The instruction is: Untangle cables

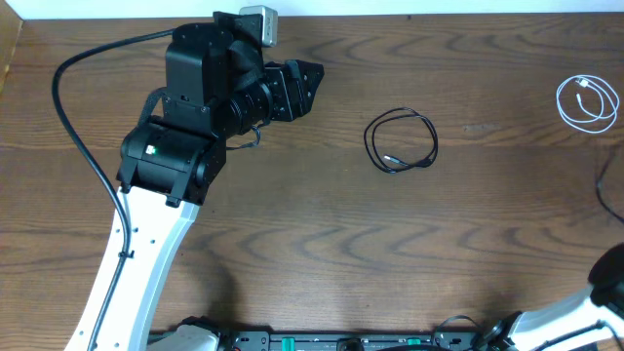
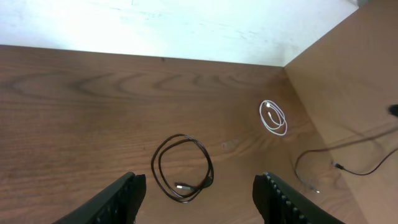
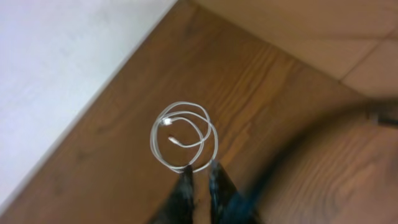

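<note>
The black cable (image 1: 400,142) lies in a small coil on the wooden table (image 1: 322,234), right of centre. It also shows in the left wrist view (image 2: 182,168), just ahead of my left gripper (image 2: 199,193), which is partly open, empty and above the table. In the overhead view my left gripper (image 1: 300,86) is to the left of the black coil, apart from it. The white cable (image 1: 587,102) lies coiled at the far right edge, separate from the black one. In the right wrist view the white cable (image 3: 183,137) lies beyond my right gripper (image 3: 200,175), whose fingers are nearly shut on a second black cable.
The table's back edge meets a white wall (image 2: 186,25). The second black cable hangs from my right gripper at the right, also in the overhead view (image 1: 606,185). The right arm's base (image 1: 585,312) is at the bottom right corner.
</note>
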